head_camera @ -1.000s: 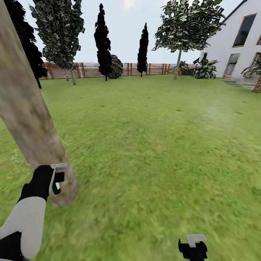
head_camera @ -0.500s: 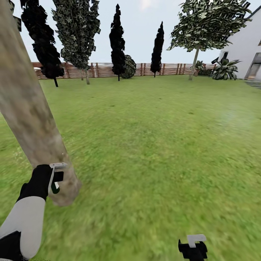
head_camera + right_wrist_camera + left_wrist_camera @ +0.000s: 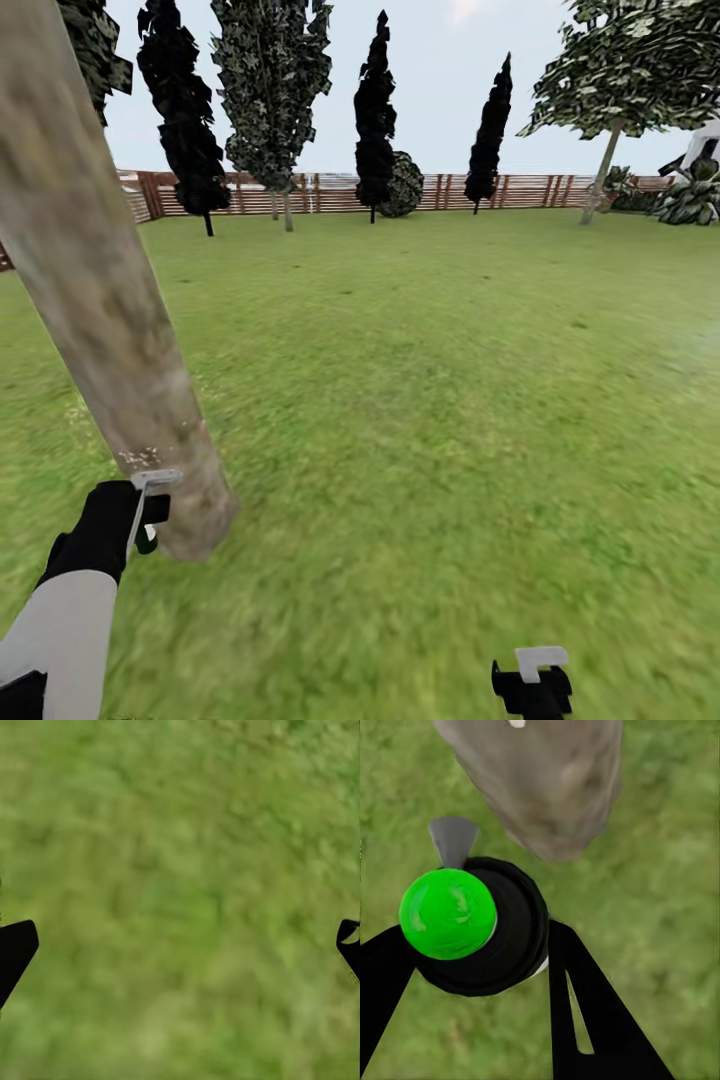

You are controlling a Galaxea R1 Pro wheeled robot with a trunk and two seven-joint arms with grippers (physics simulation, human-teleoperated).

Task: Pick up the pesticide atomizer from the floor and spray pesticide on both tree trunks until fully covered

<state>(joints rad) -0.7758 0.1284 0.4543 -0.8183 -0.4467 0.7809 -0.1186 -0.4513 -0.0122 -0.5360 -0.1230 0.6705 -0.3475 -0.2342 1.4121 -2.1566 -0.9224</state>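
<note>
Left tool (image 3: 472, 945) pinches the pesticide atomizer (image 3: 480, 926) beside the tree trunk (image 3: 110, 310) — right tool (image 3: 180, 945) spread over grass.

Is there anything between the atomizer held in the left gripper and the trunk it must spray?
Nothing visible. The left gripper holds the pesticide atomizer, whose grey nozzle points toward the base of the trunk, with bare grass around them.

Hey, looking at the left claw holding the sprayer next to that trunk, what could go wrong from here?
1. The left claw hangs very near the tree trunk, so it might bump it.
2. The pesticide atomizer points at the trunk's base, so spray may miss the higher bark.
3. The atomizer sits off-centre between the fingers, so it might slip.
</note>
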